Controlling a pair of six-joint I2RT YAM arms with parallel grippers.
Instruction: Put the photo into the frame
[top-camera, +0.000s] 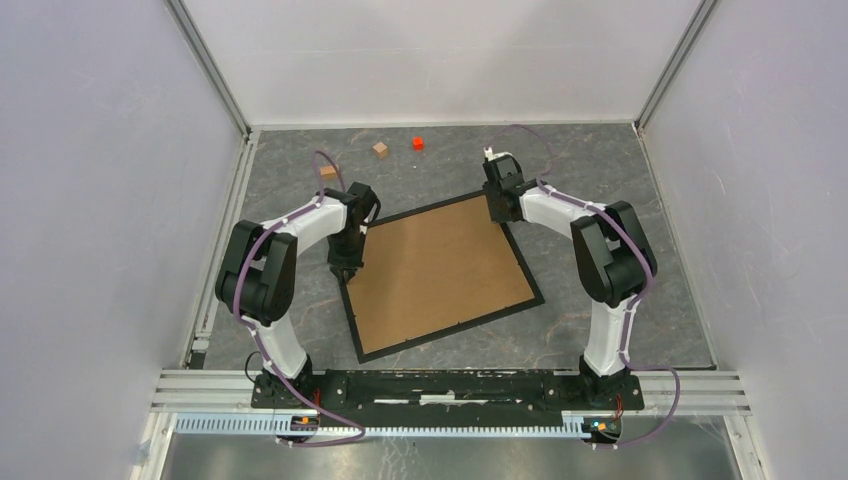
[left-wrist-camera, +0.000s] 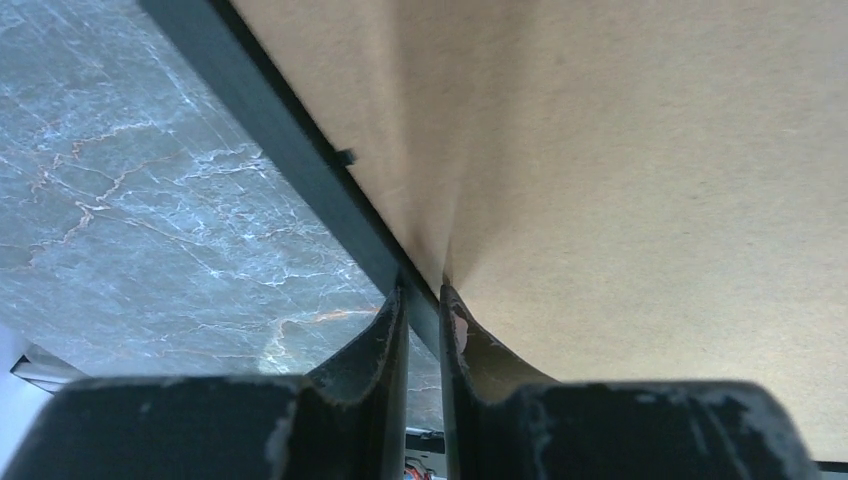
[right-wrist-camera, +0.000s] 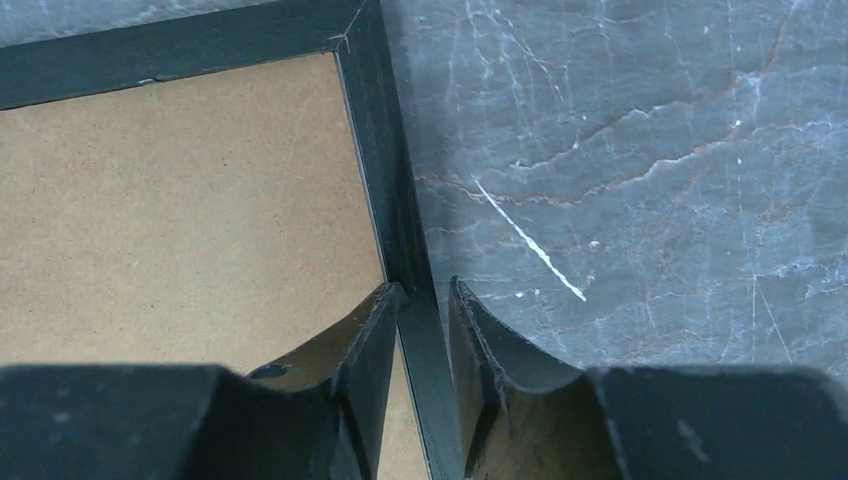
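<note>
The frame (top-camera: 441, 275) lies back-up on the table (top-camera: 600, 170). Only the wrist cameras show the fingertips: left gripper (left-wrist-camera: 423, 300) clamped on its left rail, right gripper (right-wrist-camera: 427, 295) loosely straddling its right rail.

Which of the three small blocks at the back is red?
The rightmost block; the middle block and left block are tan.
</note>
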